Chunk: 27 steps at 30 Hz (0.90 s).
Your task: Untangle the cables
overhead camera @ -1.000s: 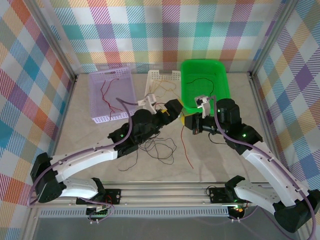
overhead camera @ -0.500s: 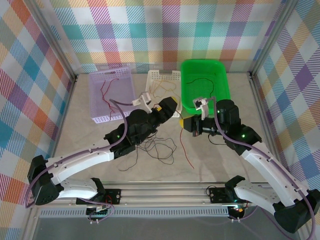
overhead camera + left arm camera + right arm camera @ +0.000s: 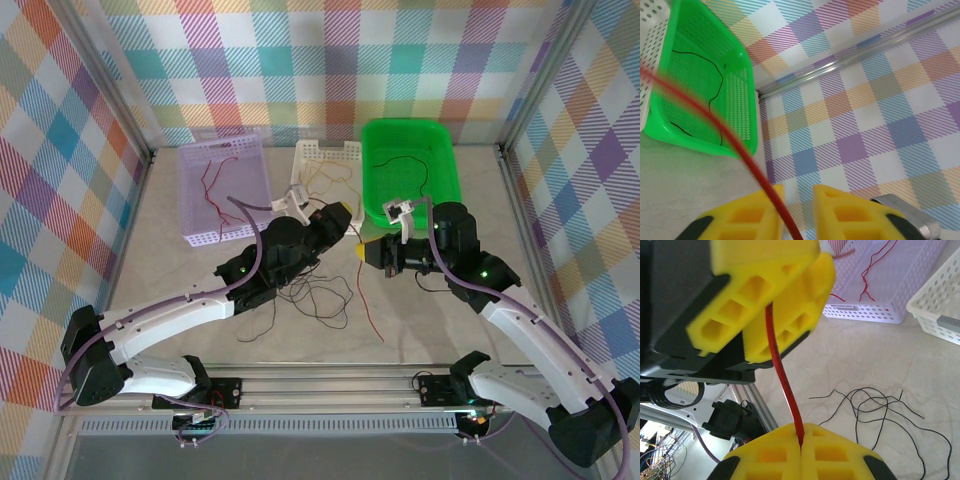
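While your right gripper [image 3: 801, 432] pinches the red wire [image 3: 782, 375] mid-frame, your left gripper [image 3: 797, 195] is still partly open round it. Some wires lie in the baskets [image 3: 405, 124] up top. The black wires [image 3: 320, 295] below are tangled.

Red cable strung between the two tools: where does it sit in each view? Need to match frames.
Top external: red cable at centre, running from the right tool toward the near edge.
Left wrist: diagonal from upper left down between the left tool fingers.
Right wrist: near-vertical at centre, from the left tool above into the shut right tool.
Shared landmark: the yellow-fingered left tool.
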Each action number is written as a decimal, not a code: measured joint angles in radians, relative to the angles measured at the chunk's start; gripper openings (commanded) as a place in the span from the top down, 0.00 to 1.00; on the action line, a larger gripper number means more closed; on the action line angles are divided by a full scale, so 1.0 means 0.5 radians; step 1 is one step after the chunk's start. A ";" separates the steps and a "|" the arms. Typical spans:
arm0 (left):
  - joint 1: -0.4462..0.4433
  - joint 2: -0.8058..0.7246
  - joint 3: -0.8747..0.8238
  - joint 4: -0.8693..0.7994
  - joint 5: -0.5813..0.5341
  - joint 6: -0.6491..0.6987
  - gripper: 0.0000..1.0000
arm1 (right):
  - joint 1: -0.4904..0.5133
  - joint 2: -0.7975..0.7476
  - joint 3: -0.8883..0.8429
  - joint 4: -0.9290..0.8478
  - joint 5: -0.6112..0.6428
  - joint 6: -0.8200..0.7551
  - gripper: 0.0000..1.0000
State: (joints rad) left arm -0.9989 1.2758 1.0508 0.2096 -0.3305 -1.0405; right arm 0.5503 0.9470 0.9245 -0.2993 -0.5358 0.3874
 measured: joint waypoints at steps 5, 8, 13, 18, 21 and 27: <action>0.001 0.000 0.000 0.002 -0.001 -0.016 1.00 | 0.000 0.000 -0.002 -0.001 0.000 0.001 1.00; 0.005 -0.012 0.000 -0.024 -0.006 -0.012 1.00 | 0.000 0.000 -0.002 -0.002 0.002 0.000 1.00; 0.033 -0.098 0.000 -0.176 0.011 0.040 1.00 | 0.001 -0.008 -0.002 0.010 0.018 -0.021 0.83; 0.189 -0.201 0.048 -0.417 -0.017 0.172 1.00 | 0.003 -0.094 -0.032 -0.063 0.111 -0.076 0.48; 0.291 -0.251 0.132 -0.575 -0.022 0.282 1.00 | 0.004 -0.158 -0.050 -0.108 0.191 -0.095 0.32; 0.494 -0.347 0.282 -0.891 -0.015 0.537 1.00 | 0.003 -0.320 -0.079 -0.228 0.397 -0.122 0.07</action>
State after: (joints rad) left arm -0.7521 1.1023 1.1919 -0.2359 -0.3382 -0.7719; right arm 0.5518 0.7868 0.8852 -0.4133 -0.3374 0.3264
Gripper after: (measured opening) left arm 0.044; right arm 0.869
